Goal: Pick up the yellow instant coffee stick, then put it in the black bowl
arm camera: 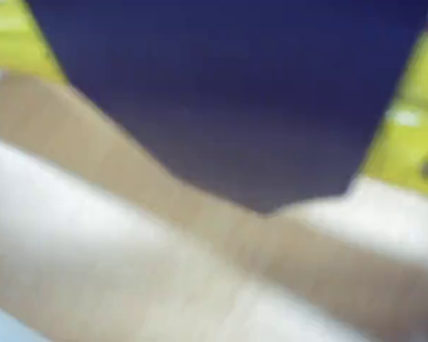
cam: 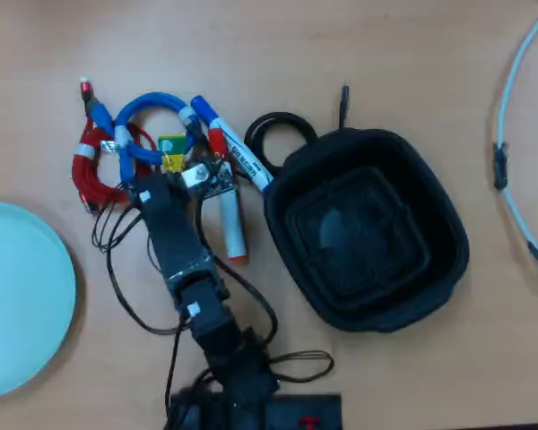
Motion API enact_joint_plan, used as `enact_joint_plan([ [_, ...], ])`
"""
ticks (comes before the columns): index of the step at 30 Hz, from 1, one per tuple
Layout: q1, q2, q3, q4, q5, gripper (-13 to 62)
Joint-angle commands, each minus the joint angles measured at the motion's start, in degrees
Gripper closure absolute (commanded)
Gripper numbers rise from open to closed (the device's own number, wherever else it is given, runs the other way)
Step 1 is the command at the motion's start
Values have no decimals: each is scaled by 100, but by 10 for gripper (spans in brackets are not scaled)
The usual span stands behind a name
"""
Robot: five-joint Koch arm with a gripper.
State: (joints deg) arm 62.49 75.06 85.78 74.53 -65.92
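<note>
The yellow instant coffee stick (cam: 171,152) lies among the cables at the upper left of the overhead view, and only its green end and a bit of yellow show. My gripper (cam: 174,166) is right over it, and its jaws are hidden by the wrist. The wrist view is badly blurred. There a dark blue jaw fills the top, with yellow foil (arm camera: 414,135) showing on both sides of it. Whether the jaws hold the stick cannot be told. The black bowl (cam: 430,269) stands empty to the right of the arm.
A blue cable (cam: 151,101) and a red cable (cam: 90,166) lie around the stick. A blue-and-white marker (cam: 238,148) and a red-and-white marker (cam: 229,210) lie between gripper and bowl. A coiled black cable (cam: 273,125), a pale blue plate (cam: 18,296) and a white cable (cam: 516,125) lie nearby.
</note>
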Motion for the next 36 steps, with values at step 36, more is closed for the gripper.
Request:
enact_joint_plan([
  [36,1230,1951,-2936,1011,3129,560],
])
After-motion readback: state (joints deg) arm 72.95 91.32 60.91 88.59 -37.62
